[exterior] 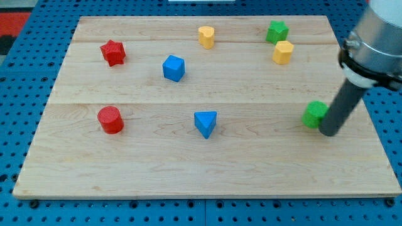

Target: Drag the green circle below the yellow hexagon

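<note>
The green circle (313, 114) lies near the board's right edge, at mid height. My tip (329, 132) rests on the board right beside it, touching its lower right side. The yellow hexagon (282, 52) sits above the green circle and a little to its left, near the view's top right.
A green star (276, 31) sits just above the yellow hexagon. A yellow heart (206, 36) is at top centre. A blue cube (173, 68), a blue triangle (205, 123), a red star (113, 53) and a red cylinder (110, 119) lie further left. The arm's body (377, 37) hangs over the right edge.
</note>
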Robot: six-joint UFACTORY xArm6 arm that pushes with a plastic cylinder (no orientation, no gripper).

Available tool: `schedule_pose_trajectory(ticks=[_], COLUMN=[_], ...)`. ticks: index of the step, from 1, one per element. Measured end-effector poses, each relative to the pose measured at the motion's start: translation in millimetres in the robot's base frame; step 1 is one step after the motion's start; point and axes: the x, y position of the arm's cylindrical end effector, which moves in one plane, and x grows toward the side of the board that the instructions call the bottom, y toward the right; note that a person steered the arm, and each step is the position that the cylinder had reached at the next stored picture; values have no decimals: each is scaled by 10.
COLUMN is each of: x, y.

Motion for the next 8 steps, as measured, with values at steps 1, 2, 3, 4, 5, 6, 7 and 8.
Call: schedule_pose_trajectory(ticks=[1,2,3,4,5,6,7,8], x=[-214,-416,-73,-97,-114,-109,-391,-529], y=[370,-111,-79,-195,-592,-785,-785,-754])
